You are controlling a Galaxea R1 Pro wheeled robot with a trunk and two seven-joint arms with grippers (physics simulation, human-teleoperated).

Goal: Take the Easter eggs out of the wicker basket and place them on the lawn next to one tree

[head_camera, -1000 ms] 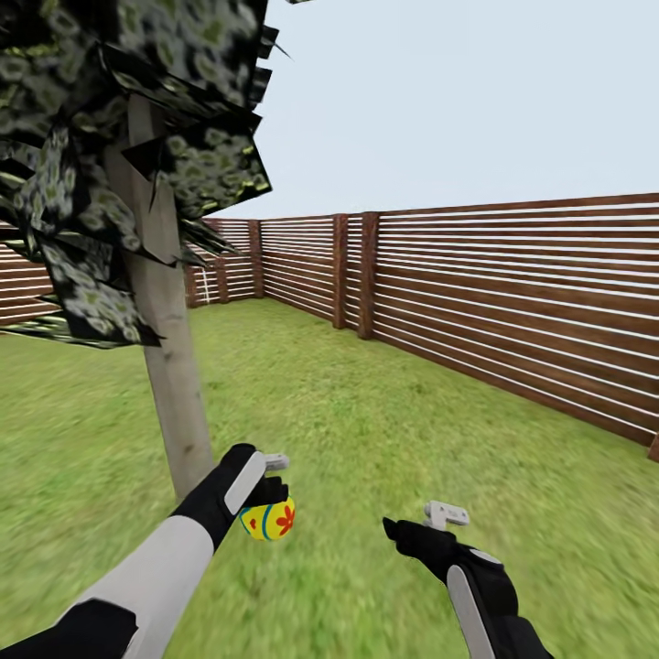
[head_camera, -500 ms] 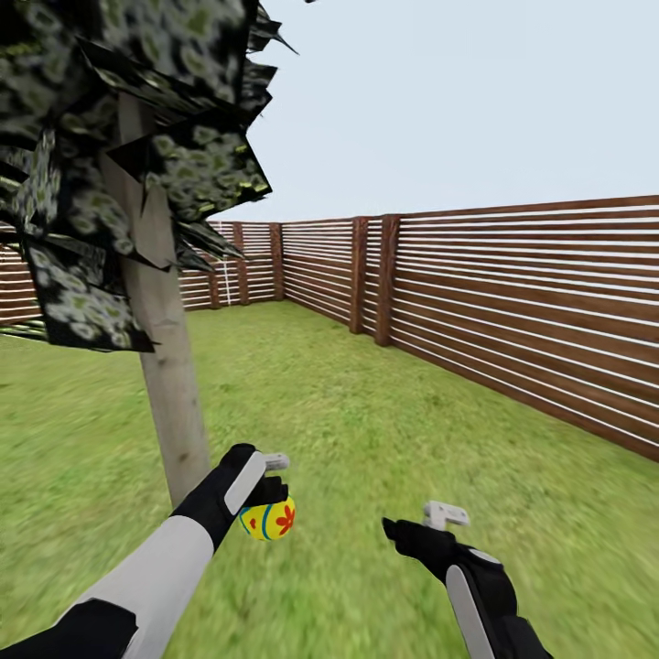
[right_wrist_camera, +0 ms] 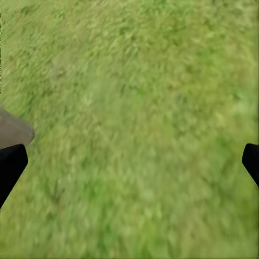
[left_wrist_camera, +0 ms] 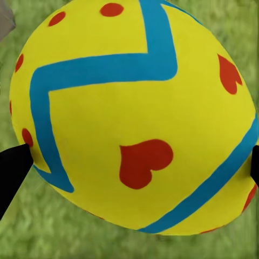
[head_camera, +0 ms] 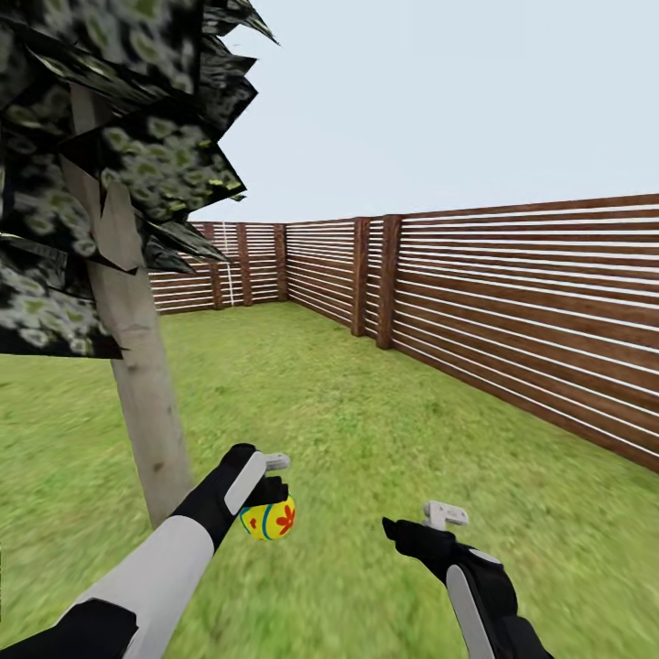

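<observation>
While the left hand [head_camera: 265,499] grips it, the Easter egg [left_wrist_camera: 135,113] shows yellow — blue zigzags, red heart marks.

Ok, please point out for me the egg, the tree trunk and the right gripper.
egg [head_camera: 267,520], head view, on its yellow shell under the left gripper.
tree trunk [head_camera: 146,403], head view, on the pale bark of the lower trunk.
right gripper [head_camera: 416,523], head view, between its fingertips.

The head camera looks forward and slightly down across the lawn [head_camera: 366,430] toward the fence [head_camera: 513,302], with the tree [head_camera: 137,403] close at its left. The left wrist camera sits right against the Easter egg [left_wrist_camera: 135,116], grass behind it. The right wrist camera faces down at the same lawn [right_wrist_camera: 140,135].
</observation>
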